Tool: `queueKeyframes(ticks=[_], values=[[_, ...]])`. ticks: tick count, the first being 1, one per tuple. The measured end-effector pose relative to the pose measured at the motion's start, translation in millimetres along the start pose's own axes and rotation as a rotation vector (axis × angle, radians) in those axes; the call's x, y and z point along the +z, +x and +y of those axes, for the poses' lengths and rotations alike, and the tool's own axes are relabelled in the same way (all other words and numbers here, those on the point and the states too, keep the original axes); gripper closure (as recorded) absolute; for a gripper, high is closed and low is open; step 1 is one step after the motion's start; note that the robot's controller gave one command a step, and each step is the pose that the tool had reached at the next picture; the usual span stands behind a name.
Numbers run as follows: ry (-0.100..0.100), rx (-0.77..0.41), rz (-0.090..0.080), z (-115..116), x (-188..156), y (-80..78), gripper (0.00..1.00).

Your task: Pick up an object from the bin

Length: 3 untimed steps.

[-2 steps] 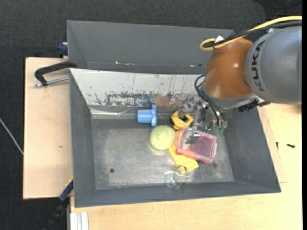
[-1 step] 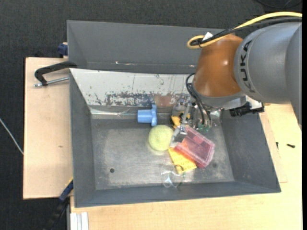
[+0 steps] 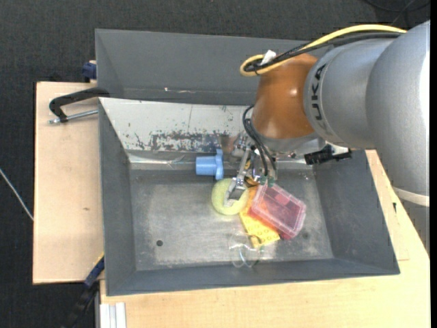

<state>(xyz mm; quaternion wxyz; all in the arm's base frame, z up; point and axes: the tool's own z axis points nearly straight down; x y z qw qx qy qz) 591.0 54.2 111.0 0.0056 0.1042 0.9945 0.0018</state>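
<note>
Robotics lab – KUKA arm [image 3: 355, 94], metal bin [image 3: 116, 203], dark carpet.

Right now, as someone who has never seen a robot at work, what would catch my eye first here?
First comes the big silver arm with its orange cover, stretched in from the right over the grey bin. Its tool hangs at a pale yellow-green ring near the bin's middle. To the ring's right lies a pink see-through box with a yellow piece at its near edge, and a blue plastic part lies by the back wall.
</note>
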Motion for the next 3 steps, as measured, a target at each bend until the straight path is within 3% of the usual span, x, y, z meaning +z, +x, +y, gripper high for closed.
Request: queueKeyframes(ticks=[1, 2, 3], values=[[0.005, 0.155, 0.01, -46, 19, 38.5, 1.0], [0.005, 0.155, 0.01, -46, 19, 38.5, 1.0], [0.0, 0.159, 0.0, -6, -151, 28.0, 1.0]])
